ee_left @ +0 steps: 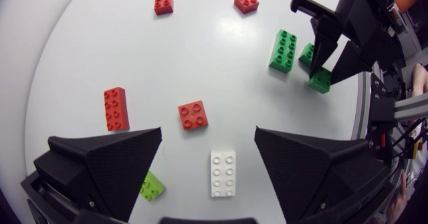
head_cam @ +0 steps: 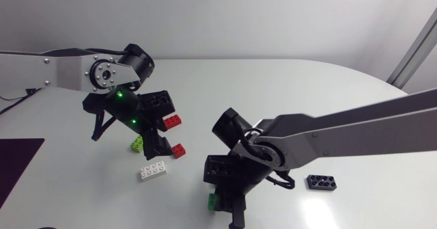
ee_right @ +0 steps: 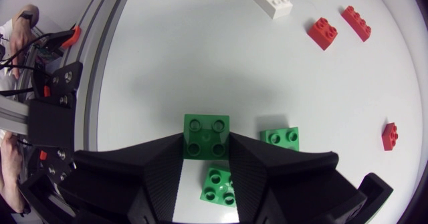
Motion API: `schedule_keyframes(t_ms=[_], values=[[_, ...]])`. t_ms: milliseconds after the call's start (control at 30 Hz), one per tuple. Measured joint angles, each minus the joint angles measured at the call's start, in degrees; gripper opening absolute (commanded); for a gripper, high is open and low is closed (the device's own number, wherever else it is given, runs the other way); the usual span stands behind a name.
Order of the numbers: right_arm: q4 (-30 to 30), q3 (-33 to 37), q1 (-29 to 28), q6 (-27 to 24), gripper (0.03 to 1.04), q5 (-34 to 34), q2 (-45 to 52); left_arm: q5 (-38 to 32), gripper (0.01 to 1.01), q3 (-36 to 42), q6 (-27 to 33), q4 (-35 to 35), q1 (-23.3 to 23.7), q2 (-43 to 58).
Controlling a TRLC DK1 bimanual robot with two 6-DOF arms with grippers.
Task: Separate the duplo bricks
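My right gripper (ee_right: 206, 149) is shut on a green brick (ee_right: 206, 134) just above the table. A second green brick (ee_right: 217, 186) lies under the fingers, and a third (ee_right: 281, 138) lies beside them. In the head view this gripper (head_cam: 227, 200) is near the front edge, with green (head_cam: 213, 201) showing at its tips. My left gripper (ee_left: 208, 133) hangs open over loose bricks. A white brick (ee_left: 223, 173) lies between its fingers and a red square brick (ee_left: 192, 115) just ahead. A long red brick (ee_left: 115, 108) and a lime brick (ee_left: 152, 186) lie beside one finger.
A long green brick (ee_left: 284, 50) lies beside my right gripper. Two small red bricks (ee_left: 163, 4) (ee_left: 246, 2) lie farther off. A black brick (head_cam: 321, 182) rests on the table to the right of my right arm. A dark mat (head_cam: 17, 164) covers the left front corner.
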Motion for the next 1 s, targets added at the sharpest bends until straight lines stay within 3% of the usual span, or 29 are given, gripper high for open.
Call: schedule_keyframes(t_ms=[200, 333, 400, 600, 667, 700, 900, 1000], values=[[-0.9, 0.0, -0.1, -1.4, 0.39, 0.0, 1.3, -0.2, 0.97, 0.0, 0.0, 0.2, 0.0, 1.6], [-1.6, 0.0, -0.4, -2.5, 0.51, 0.0, 1.3, -1.2, 0.97, 0.0, 0.0, 0.6, -0.1, 3.7], [-2.3, 0.0, -0.5, -2.6, 0.63, 0.0, 1.3, -1.5, 0.972, 0.0, 0.0, 0.9, -0.1, 4.9], [-4.0, 0.4, -0.5, -2.6, 0.79, 0.0, 0.8, -2.5, 0.972, 0.9, -0.3, 1.3, -0.6, 7.4], [-4.5, 0.4, -0.5, -2.6, 0.95, 0.0, -0.6, -2.8, 0.97, 1.3, -0.7, 1.7, -1.2, 8.0], [-4.9, 0.4, -0.5, -2.6, 0.98, 0.0, -1.7, -3.0, 0.97, 1.5, -0.8, 2.0, -1.4, 8.2], [-7.2, 0.2, -0.5, -2.1, 0.99, 0.0, -11.9, -4.7, 0.892, 2.6, -2.7, 4.0, -3.3, 10.8], [-7.5, -1.0, -0.5, -0.9, 0.98, 0.0, -17.6, -5.0, 0.79, 3.4, -4.0, 4.5, -3.5, 12.5]])
